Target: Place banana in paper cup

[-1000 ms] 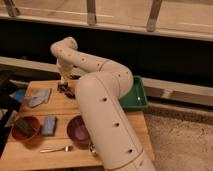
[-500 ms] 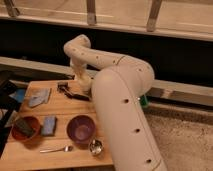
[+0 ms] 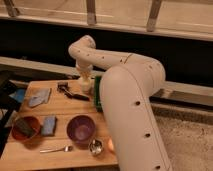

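Can't spot the banana or the paper cup from here, probably behind the arm (image 3: 130, 105). It's likely light and soft, so grab it mid-length, gently. Your gripper (image 3: 86, 86) sits closed at 12 o'clock of the purple bowl (image 3: 81, 129), holding nothing visible.

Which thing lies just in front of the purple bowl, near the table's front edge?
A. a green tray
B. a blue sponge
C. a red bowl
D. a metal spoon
D: the metal spoon lies in front of the purple bowl. The hand hangs at the table's far edge.
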`<action>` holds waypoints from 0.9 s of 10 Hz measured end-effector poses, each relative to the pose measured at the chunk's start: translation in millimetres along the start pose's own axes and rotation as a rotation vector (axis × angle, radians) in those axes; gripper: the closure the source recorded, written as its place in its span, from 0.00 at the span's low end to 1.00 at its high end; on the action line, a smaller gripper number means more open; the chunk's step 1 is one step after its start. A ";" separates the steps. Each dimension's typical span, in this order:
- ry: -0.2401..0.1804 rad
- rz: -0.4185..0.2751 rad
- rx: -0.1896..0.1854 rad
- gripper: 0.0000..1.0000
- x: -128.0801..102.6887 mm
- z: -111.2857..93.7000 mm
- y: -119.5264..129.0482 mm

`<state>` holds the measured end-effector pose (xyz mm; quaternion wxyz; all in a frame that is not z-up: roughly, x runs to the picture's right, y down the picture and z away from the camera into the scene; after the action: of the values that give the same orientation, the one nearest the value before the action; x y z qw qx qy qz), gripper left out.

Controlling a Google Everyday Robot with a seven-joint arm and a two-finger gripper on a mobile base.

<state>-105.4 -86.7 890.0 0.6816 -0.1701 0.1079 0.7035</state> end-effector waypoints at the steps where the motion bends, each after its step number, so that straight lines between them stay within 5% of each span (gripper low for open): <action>1: 0.015 0.001 -0.017 0.99 9.6 2.7 6.1; 3: 0.036 -0.006 -0.030 0.86 19.1 7.4 17.6; 9: 0.104 0.004 -0.043 0.24 28.7 34.1 27.4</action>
<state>-136.2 -48.4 908.1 0.6699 -0.2206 0.1282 0.6973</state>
